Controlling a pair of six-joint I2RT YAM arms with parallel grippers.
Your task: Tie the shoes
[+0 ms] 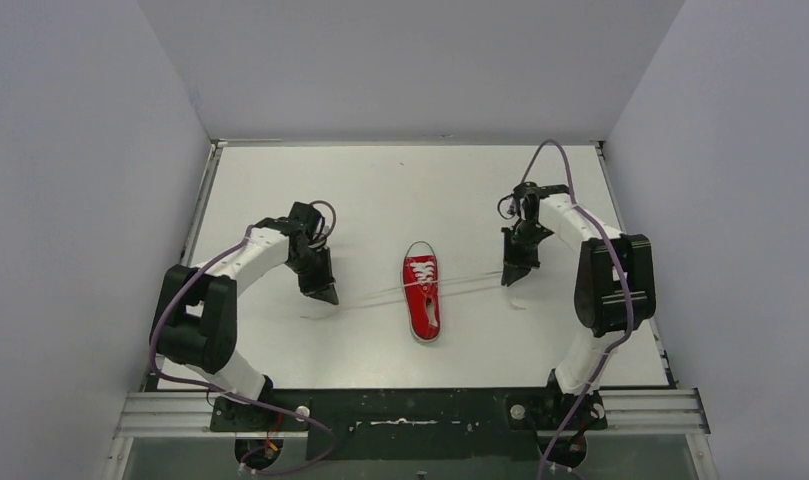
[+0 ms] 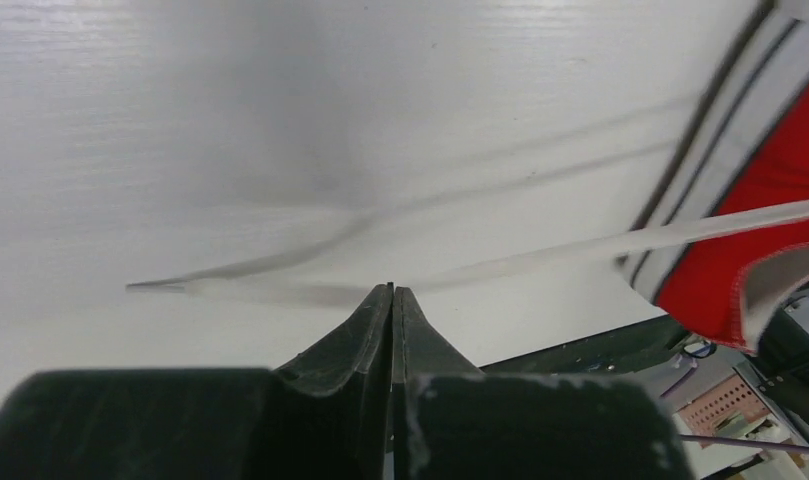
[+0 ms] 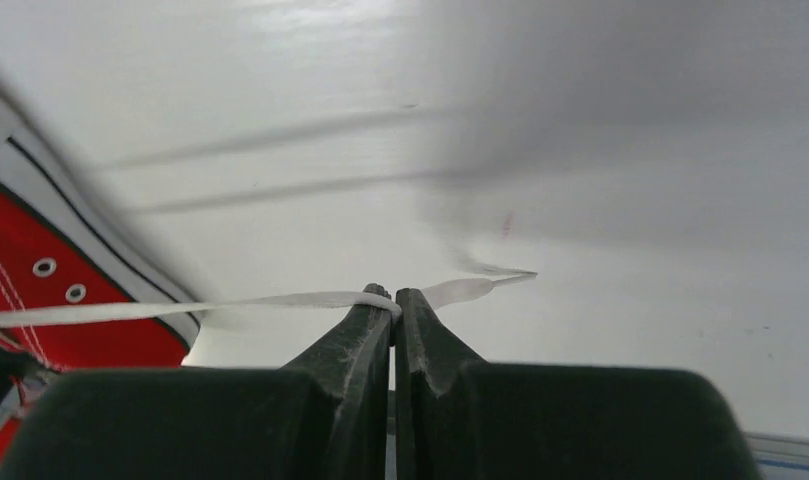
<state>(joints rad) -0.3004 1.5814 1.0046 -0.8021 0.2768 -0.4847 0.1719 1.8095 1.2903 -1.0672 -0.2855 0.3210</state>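
Note:
The red sneaker [image 1: 422, 297] with a white sole lies in the middle of the table, toe cap toward the far side. Its white laces are pulled out taut to both sides. My left gripper [image 1: 330, 298] is shut on the left lace [image 2: 600, 243] near its end, low over the table to the left of the shoe [image 2: 770, 200]. The lace tip [image 2: 160, 287] trails past the fingers. My right gripper [image 1: 507, 280] is shut on the right lace [image 3: 180, 308] to the right of the shoe [image 3: 40, 290]. That lace's free end [image 3: 480, 285] sticks out beyond the jaws.
The white table [image 1: 400, 190] is walled in by grey panels at the left, right and back. The arm bases stand on a metal rail [image 1: 410, 410] at the near edge.

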